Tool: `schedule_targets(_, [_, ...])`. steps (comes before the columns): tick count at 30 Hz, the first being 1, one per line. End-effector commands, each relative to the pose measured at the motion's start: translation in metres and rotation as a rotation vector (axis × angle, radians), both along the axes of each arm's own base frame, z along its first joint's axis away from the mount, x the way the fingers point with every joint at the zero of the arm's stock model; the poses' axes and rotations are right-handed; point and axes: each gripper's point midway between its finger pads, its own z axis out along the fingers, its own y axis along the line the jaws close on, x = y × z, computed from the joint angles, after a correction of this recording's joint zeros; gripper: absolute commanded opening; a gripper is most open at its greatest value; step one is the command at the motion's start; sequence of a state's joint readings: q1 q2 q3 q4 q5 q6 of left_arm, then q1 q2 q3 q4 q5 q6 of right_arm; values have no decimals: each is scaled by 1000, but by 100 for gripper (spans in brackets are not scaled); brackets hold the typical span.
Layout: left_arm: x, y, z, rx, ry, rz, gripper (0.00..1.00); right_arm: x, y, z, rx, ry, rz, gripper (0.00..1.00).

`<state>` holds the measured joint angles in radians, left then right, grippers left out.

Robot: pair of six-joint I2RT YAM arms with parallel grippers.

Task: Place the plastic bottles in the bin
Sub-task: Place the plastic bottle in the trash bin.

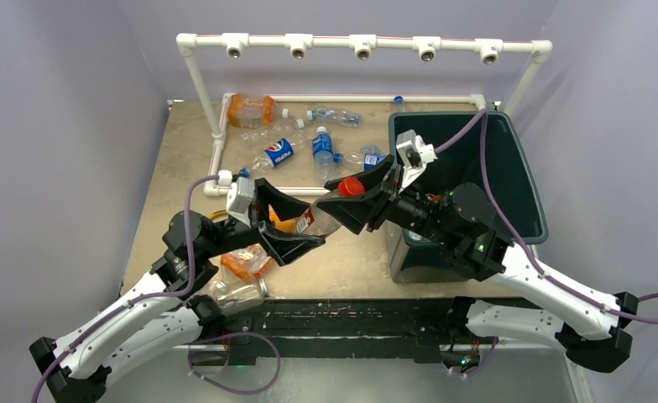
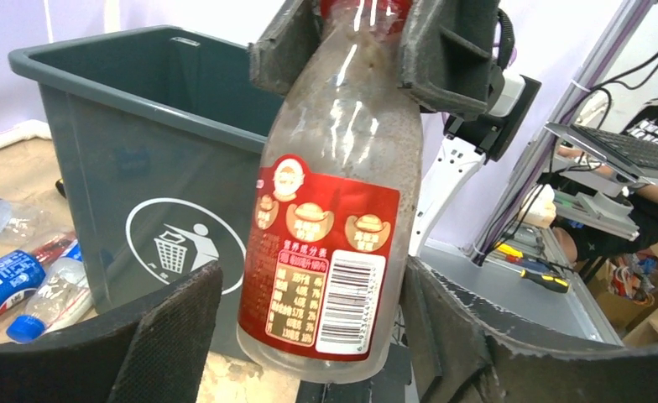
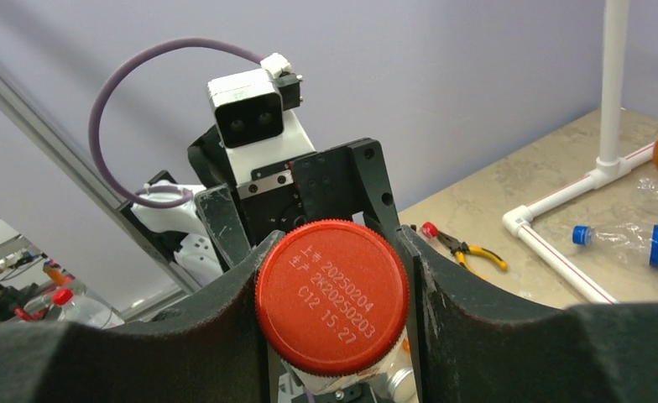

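A clear bottle with a red label [image 1: 324, 215] and a red cap [image 3: 332, 294] hangs in the air between my two grippers, left of the dark green bin [image 1: 443, 117]. My right gripper [image 1: 355, 197] is shut on its neck just under the cap; the right wrist view shows both pads [image 3: 225, 311] pressed against it. My left gripper [image 1: 296, 227] is open around the bottle's base [image 2: 326, 252], with a clear gap on the left side. The bin's wall with the white logo [image 2: 170, 243] stands just behind. Several more bottles [image 1: 279, 151] lie on the far table.
A white PVC pipe frame [image 1: 216, 126] borders the bottle pile. A crushed orange bottle [image 1: 246, 262] and a clear bottle [image 1: 237, 292] lie near my left arm. Yellow-handled pliers [image 3: 468, 248] lie on the table. Blue-labelled bottles [image 2: 15, 277] lie left of the bin.
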<state>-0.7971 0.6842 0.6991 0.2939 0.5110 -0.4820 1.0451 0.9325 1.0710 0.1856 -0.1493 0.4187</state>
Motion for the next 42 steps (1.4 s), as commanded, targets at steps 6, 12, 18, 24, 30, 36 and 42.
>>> schedule_targets(6, [25, 33, 10, 12, -24, 254, 85, -6, -59, 83, 105, -128, -154, 0])
schedule_targets(12, [51, 79, 13, 54, -36, 541, 88, -1, -127, 127, 126, -178, -378, 0])
schedule_targets(18, [91, 139, -24, 159, 30, 938, 89, 18, -200, 117, 145, -128, -680, 0])
schedule_targets(24, [109, 183, -69, 280, 122, 1207, 89, 50, -233, 42, -36, 26, -951, 0])
schedule_targets(30, [107, 198, -73, 278, 159, 1279, 88, 62, -245, -11, -129, 120, -1084, 0])
schedule_targets(36, [106, 195, -79, 303, 169, 1259, 87, 74, -224, -42, -230, 167, -1087, 0])
schedule_targets(42, [105, 193, -78, 308, 167, 1242, 87, 81, -204, -58, -275, 180, -1061, 0])
